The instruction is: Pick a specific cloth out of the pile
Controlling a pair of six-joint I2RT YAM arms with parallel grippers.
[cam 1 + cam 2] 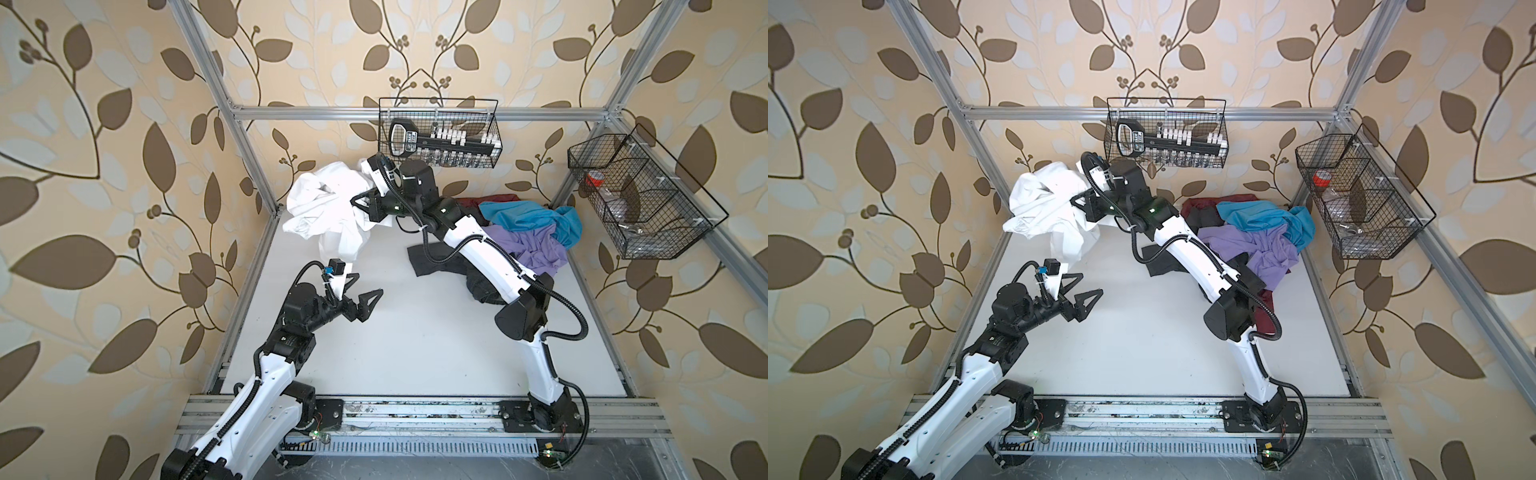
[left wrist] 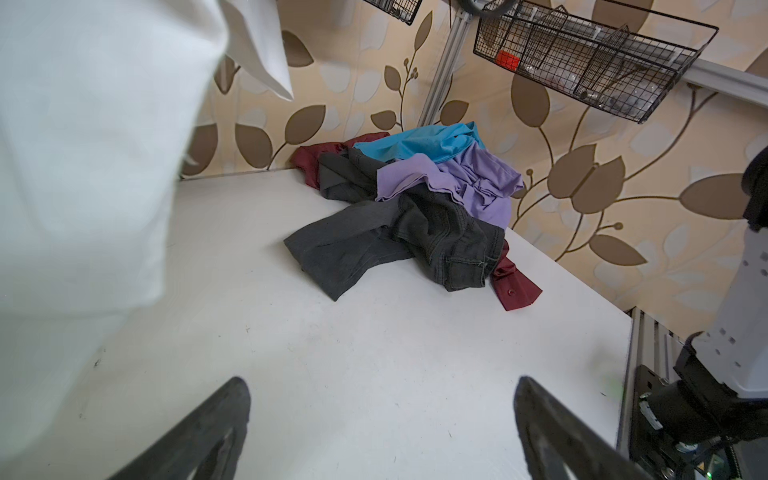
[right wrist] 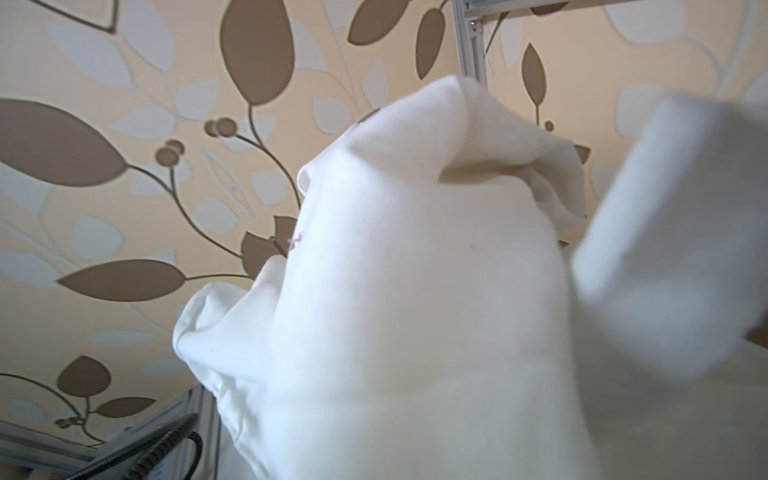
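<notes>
The cloth [image 1: 324, 203] [image 1: 1046, 208] is a large wrinkled white garment held up in the air at the back left, its lower end hanging toward the table. My right gripper [image 1: 358, 204] [image 1: 1079, 202] is shut on the cloth, which fills the right wrist view [image 3: 415, 311] and hides the jaws there. My left gripper [image 1: 365, 289] [image 1: 1086, 287] [image 2: 382, 386] stands open and empty over bare table, just below the cloth's hanging end [image 2: 83, 145]. The pile [image 1: 523, 232] [image 1: 1258, 237] [image 2: 428, 195] of turquoise, lilac, maroon and dark grey garments lies at the back right.
A wire basket [image 1: 440, 137] with a black tool hangs on the back rail, close above the right wrist. A second wire basket [image 1: 640, 199] hangs on the right rail. Aluminium frame posts [image 1: 249, 158] border the white table [image 1: 415, 340].
</notes>
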